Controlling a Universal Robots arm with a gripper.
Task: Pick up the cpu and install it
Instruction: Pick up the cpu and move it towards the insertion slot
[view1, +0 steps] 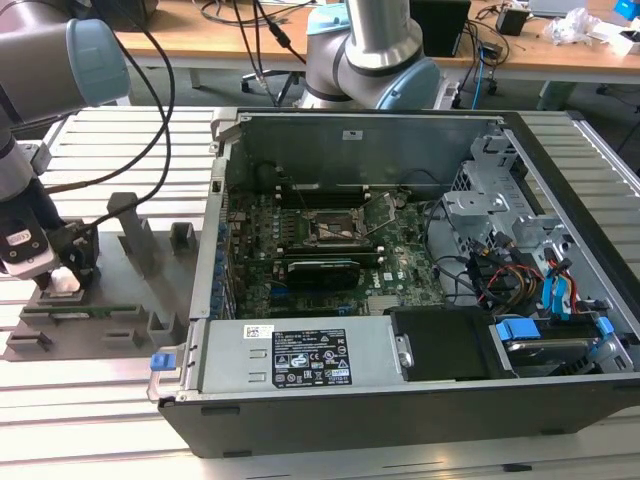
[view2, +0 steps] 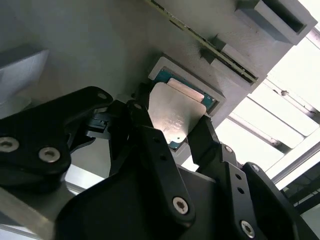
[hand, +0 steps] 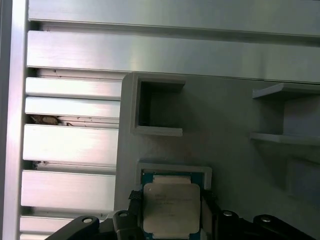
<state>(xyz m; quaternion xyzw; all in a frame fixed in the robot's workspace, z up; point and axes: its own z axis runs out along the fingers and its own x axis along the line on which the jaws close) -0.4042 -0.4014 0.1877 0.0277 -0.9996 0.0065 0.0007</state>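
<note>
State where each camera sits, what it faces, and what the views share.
Exterior view: off the arm, overlooking the computer case; arm and gripper at the exterior view's left.
Second wrist view: on the wrist, looking along the gripper at the cpu.
First wrist view: on the wrist, facing the cpu in its holder.
Shared: both wrist views show cpu and gripper.

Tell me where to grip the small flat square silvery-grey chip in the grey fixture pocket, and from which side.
Take the silvery square cpu by two opposite edges, straight down from above: it lies flat in a shallow pocket of the grey plastic fixture, so probably only its thin sides are grippable. The gripper straddles it.
</note>
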